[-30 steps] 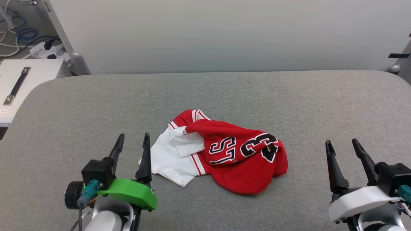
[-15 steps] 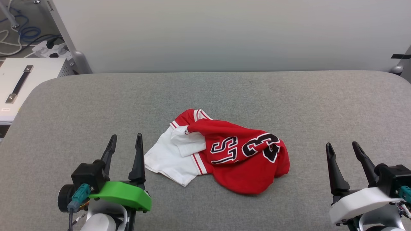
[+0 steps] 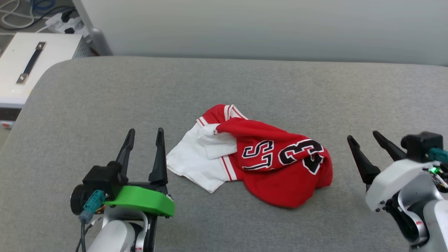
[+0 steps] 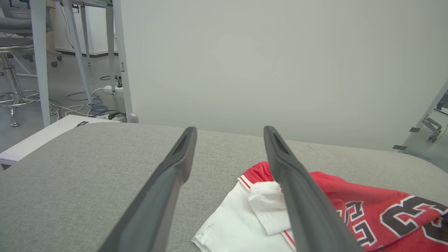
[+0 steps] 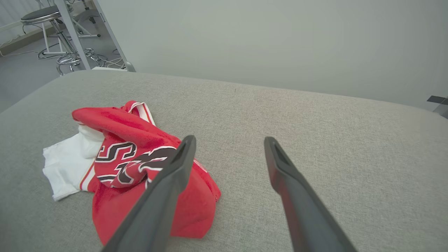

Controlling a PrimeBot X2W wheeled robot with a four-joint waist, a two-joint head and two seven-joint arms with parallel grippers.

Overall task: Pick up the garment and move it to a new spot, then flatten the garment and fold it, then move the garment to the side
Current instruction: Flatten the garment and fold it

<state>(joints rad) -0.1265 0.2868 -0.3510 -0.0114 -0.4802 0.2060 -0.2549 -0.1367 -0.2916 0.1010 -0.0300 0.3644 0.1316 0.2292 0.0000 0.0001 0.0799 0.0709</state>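
Lower left, head view: your left gripper, fingers spread wide, empty, just beside white sleeve; no grip.
Centre: garment lies crumpled on grey padded surface, red body bunched, numerals partly showing.
Lower right: your right gripper, fingers wide, empty, near red edge but apart from it.
Judgement: nothing done yet. You have pick-up, relocation, flattening, folding and side placement all ahead.

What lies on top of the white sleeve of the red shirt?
The red body of the garment, with black numerals, overlaps the white sleeve along one edge. How far the sleeve continues beneath is covered.
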